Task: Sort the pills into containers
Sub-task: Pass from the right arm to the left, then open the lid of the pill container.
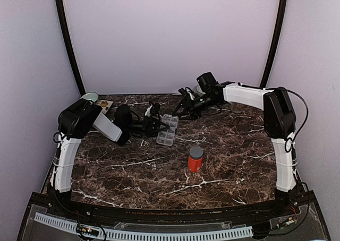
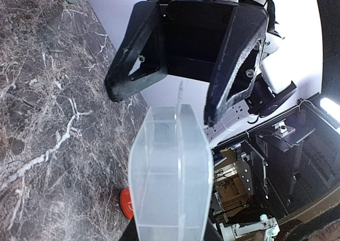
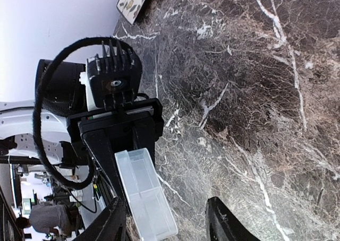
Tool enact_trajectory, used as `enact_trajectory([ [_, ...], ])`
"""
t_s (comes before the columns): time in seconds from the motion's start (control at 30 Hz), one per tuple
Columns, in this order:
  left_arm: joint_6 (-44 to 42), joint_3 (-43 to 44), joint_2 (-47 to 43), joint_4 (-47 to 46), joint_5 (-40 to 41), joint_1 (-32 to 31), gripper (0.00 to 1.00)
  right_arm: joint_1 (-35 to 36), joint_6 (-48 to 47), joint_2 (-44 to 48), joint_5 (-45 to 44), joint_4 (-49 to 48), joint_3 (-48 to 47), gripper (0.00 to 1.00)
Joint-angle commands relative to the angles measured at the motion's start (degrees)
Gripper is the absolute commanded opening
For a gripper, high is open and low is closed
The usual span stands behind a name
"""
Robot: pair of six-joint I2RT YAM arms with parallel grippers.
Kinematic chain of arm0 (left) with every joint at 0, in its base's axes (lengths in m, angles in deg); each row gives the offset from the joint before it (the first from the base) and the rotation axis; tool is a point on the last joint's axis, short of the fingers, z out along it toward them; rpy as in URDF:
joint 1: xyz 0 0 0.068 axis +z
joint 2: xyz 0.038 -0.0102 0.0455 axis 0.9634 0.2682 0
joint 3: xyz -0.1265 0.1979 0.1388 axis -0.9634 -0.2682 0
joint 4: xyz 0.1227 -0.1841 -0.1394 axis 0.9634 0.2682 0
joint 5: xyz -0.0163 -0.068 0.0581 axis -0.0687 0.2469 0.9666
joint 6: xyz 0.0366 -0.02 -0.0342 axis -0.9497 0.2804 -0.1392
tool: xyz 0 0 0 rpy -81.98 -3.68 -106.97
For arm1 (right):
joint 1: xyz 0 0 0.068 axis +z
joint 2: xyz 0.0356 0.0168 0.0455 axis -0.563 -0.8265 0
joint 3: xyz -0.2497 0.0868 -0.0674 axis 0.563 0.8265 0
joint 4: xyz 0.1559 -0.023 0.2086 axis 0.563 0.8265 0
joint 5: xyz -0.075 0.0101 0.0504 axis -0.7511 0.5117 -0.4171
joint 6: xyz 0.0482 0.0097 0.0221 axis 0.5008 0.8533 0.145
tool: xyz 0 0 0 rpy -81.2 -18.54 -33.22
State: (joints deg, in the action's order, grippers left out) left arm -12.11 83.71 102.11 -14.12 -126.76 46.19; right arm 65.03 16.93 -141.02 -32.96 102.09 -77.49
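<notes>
Left wrist: left hand (image 2: 162, 105) straddles clear box (image 2: 167, 188) end, cannot tell if clenched | right wrist: right hand (image 3: 166, 222) released, fingers apart

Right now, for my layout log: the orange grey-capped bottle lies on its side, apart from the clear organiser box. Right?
No: the orange bottle stands upright, grey cap on top, as the top external view shows. It is apart from the clear organiser box.
</notes>
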Motion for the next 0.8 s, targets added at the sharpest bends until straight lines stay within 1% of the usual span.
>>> enact_trajectory([
  [0.0,5.55,0.56,-3.28,-5.29,0.70,-0.15,0.10,-1.07,2.72,6.39,-1.06,-4.30,3.19,0.52],
  [0.1,7.02,1.88,-4.43,-5.17,1.52,-0.22,0.10,-1.74,4.67,9.59,-1.67,-6.96,6.13,0.56],
  [0.17,7.87,2.55,-5.06,-5.03,2.29,-0.17,0.10,-2.30,6.67,11.80,-1.48,-10.46,9.50,0.59],
  [0.33,10.42,3.43,-6.10,-6.79,5.53,-0.20,0.10,-3.42,12.21,16.97,-0.61,-19.02,17.44,0.60],
  [0.47,13.61,5.00,-6.05,-9.06,7.71,-0.40,0.10,-3.52,14.50,19.54,0.61,-23.69,22.48,0.59],
  [0.53,14.26,6.24,-6.03,-9.11,8.15,-0.66,0.10,-3.52,16.34,20.36,1.58,-27.49,24.75,0.59],
  [0.77,15.67,10.24,-4.77,-7.71,8.67,-1.65,0.10,-3.46,19.75,20.91,3.16,-33.38,27.84,0.59],
])
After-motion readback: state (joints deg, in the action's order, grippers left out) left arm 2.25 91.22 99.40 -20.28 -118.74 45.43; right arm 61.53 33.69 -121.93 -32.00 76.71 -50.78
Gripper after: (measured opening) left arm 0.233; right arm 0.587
